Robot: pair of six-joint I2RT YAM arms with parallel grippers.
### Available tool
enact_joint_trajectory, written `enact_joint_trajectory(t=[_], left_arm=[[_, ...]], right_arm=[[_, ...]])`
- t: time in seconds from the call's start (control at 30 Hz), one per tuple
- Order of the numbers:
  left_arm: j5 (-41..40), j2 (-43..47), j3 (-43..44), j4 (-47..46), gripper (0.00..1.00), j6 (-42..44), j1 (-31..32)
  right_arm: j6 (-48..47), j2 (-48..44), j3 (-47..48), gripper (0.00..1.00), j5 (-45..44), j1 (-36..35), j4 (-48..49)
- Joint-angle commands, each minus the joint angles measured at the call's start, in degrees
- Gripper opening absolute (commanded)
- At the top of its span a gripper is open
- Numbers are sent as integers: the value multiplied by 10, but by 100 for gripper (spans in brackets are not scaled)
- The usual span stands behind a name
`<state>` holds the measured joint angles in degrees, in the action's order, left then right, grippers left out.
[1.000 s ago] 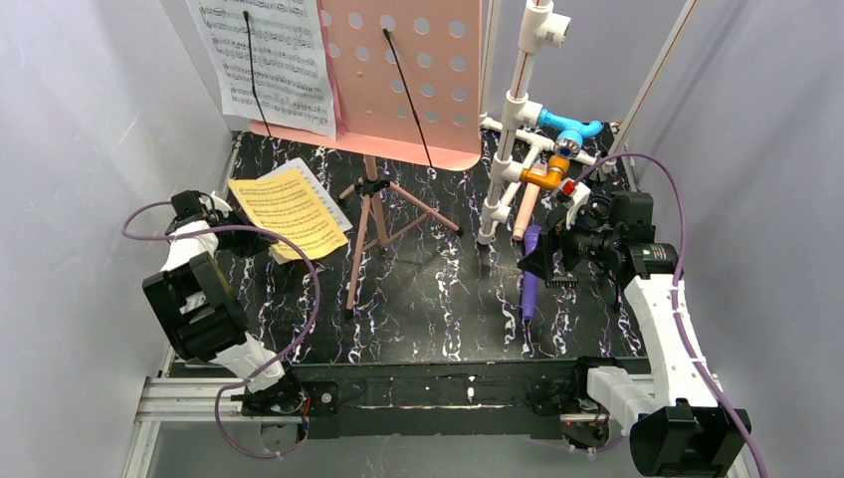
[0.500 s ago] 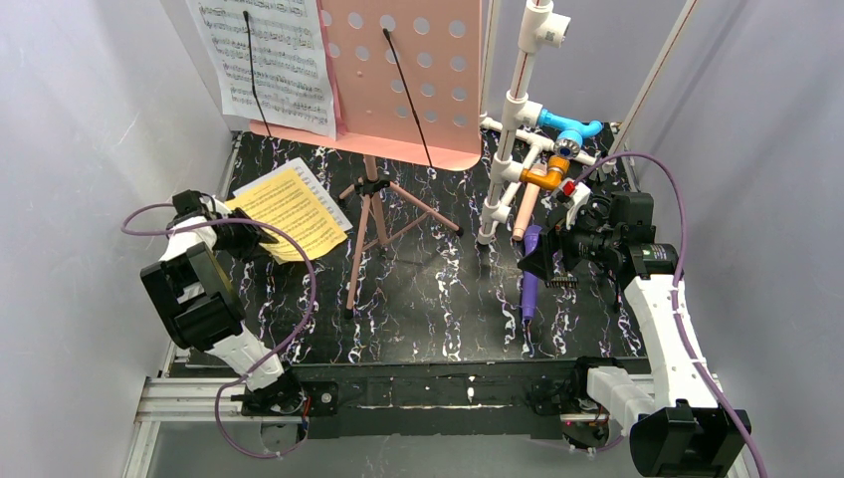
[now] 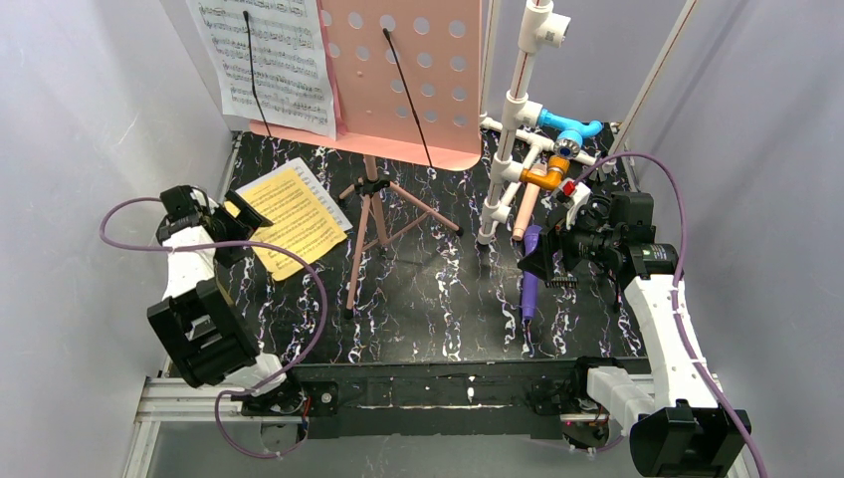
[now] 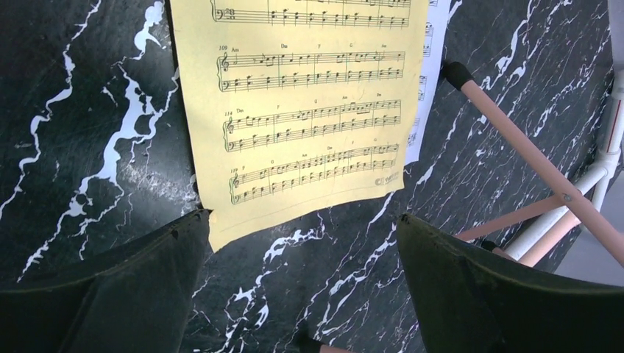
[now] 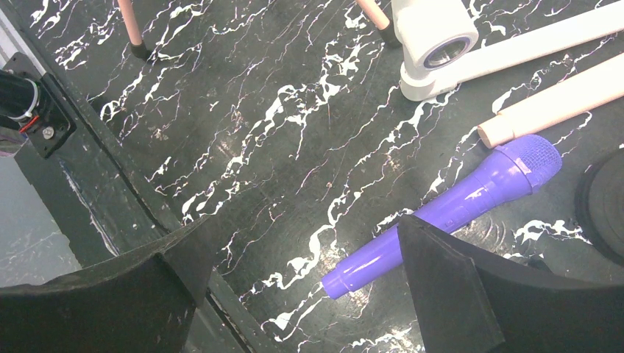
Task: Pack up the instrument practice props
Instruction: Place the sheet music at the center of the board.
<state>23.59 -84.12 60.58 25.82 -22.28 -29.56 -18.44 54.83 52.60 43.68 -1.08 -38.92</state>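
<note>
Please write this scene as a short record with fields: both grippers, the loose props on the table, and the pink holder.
left gripper: open, over the lower edge of the yellow music page, holding nothing
right gripper: open, over the purple microphone, not gripping it
yellow music page: flat on the table, on top of a white page
purple microphone: lying on the table near the white pipe frame
pink holder: upright on its legs, a printed page on it
</note>
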Motion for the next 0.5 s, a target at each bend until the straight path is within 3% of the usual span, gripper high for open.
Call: enact_joint_trajectory(t=[0.0,0.47], left_arm=[[-22,44,-20,12,98,-26,-4],[-16,123,-73,27,98,-93,-4]], right_arm=[[-7,-7,-3,100,9,4,7],[-10,-7,3,100,5,4,1]])
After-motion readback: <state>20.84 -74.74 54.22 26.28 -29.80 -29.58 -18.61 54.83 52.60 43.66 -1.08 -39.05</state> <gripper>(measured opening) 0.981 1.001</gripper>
